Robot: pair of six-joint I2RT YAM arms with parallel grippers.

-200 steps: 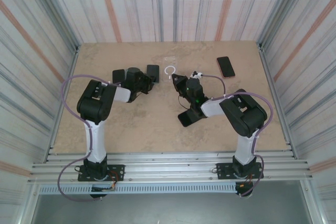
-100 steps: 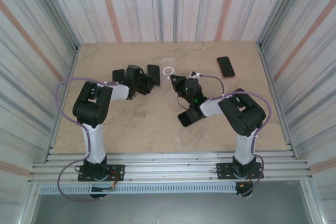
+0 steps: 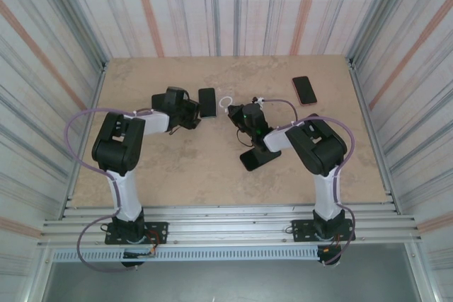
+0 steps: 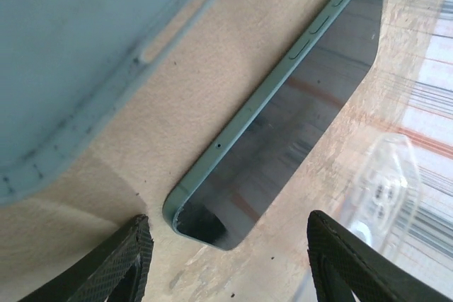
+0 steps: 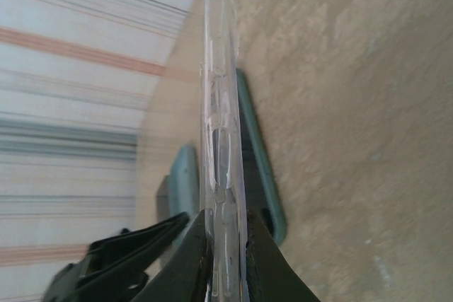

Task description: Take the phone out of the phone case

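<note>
The phone [image 4: 297, 125], dark-screened with a teal-green edge, lies flat on the table [image 3: 207, 102]. My left gripper [image 4: 233, 274] is open, its fingertips [image 4: 131, 252] standing either side of the phone's near corner without touching it; from above the left gripper [image 3: 190, 109] sits just left of the phone. The clear phone case [image 5: 221, 104] is empty and held edge-on. My right gripper [image 5: 225, 259] is shut on the case's lower end. From above, the case with its white ring [image 3: 227, 101] hangs just right of the phone, in front of the right gripper [image 3: 237, 112].
A teal case [image 4: 71, 54] lies beside the phone on the left gripper's side. Another phone in a reddish case [image 3: 305, 90] rests at the back right. A flat black item [image 3: 253, 158] lies near the right arm. Corrugated walls [image 3: 396, 47] enclose the table.
My left gripper has opened and let go of the phone, which now lies flat on the table. The right gripper, still holding the clear case, has moved lower.
</note>
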